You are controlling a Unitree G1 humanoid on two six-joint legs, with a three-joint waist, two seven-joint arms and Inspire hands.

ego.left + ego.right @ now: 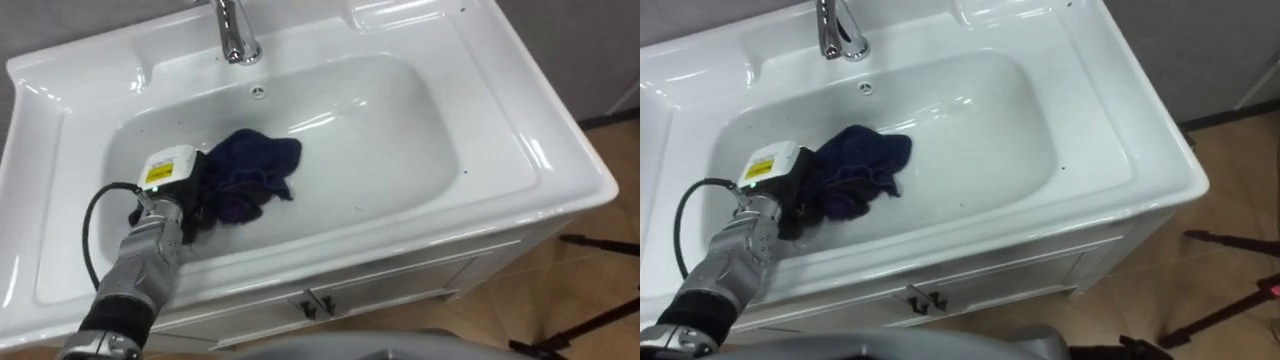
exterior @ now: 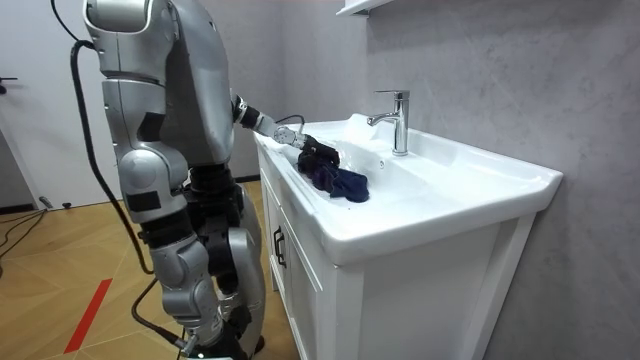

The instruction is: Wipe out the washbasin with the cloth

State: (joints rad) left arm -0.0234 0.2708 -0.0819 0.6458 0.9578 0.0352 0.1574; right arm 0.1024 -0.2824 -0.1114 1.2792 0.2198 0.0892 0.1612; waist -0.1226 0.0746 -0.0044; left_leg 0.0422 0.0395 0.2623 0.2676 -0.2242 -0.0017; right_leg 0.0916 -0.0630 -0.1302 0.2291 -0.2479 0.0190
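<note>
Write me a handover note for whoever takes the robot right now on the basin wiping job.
Left hand is down in the basin, on the dark blue cloth; grip unclear.
Cloth lies bunched on the bowl floor, left of centre, in front of the tap.
Done: cloth is in the bowl, hand on it.
Left: likely the wiping itself, at least the bowl's right half and the rim.

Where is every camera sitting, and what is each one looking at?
Left eye view: on the robot's head, looking down into the white basin; its left arm enters lower left, left hand on the dark blue cloth.
Right eye view: beside it on the head, same downward look, same arm.
Room view: off in the room, looking sideways at the whole robot by the basin.
Shared: both eye views show basin, tap and cloth.
</note>
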